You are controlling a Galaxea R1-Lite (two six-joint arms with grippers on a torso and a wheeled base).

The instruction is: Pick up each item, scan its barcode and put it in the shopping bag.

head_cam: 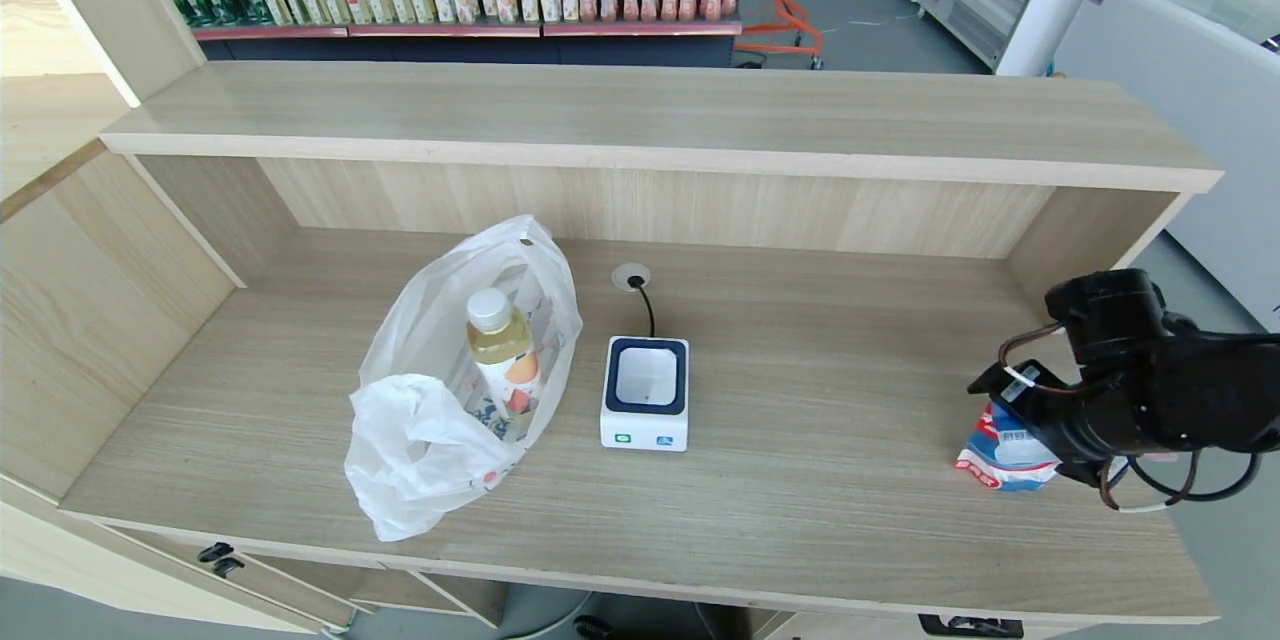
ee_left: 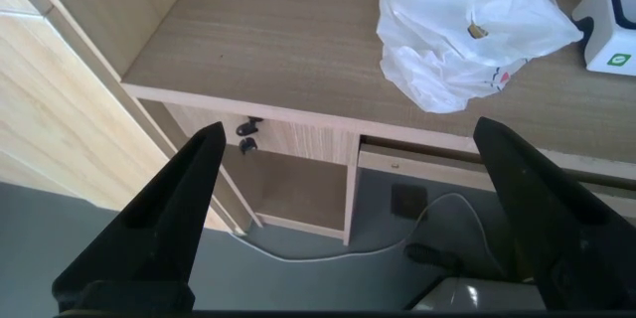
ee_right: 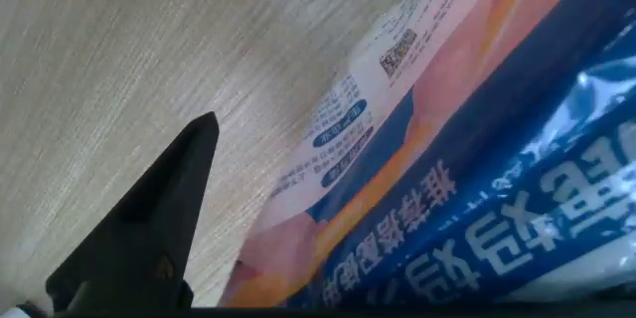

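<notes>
On the pale wooden counter (head_cam: 800, 500), lower right, a blue-white plastic packet (head_cam: 1003, 455) looks light, soft, slippery; take its middle. Right gripper (head_cam: 1068, 455) opening: fully open; whether starting to close, cannot tell.

White shopping bag (head_cam: 420, 450) holds a bottle (head_cam: 503, 355) beside the scanner (head_cam: 646, 392); a blue-white packet (head_cam: 1005, 455) lies well apart.

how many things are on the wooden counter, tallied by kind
white plastic shopping bag: 1
pale-yellow drink bottle with white cap, inside the bag: 1
white and dark-blue barcode scanner: 1
blue, white and red plastic packet: 1
total: 4
</notes>
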